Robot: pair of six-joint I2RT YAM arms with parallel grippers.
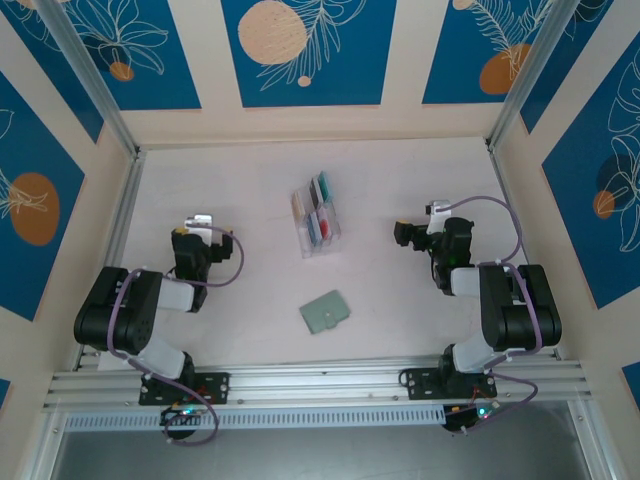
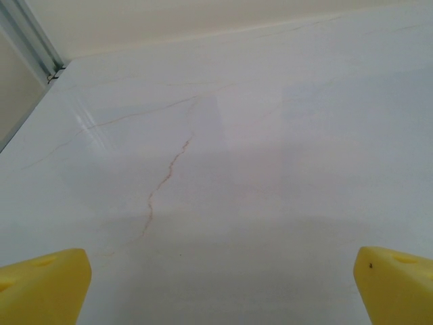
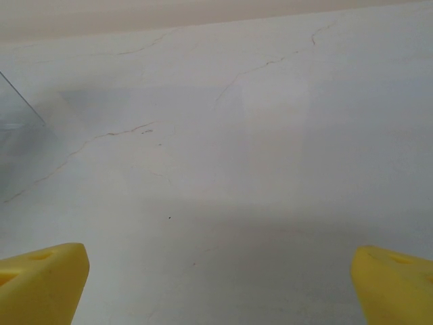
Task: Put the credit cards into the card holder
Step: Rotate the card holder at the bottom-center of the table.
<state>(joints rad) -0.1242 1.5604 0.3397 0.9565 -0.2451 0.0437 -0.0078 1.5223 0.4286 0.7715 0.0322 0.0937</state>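
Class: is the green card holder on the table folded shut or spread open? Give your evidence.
Folded shut: the card holder lies flat as one plain green rectangle, with no inner pockets showing.

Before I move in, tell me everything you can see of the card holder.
The card holder is a small, flat, sage grey-green wallet with a matte, soft look. It lies folded shut, with what looks like a small tab at its right edge. It rests askew on the white table, closer to the table's near edge than the clear rack holding the credit cards. Only the table touches it; its inside is hidden.
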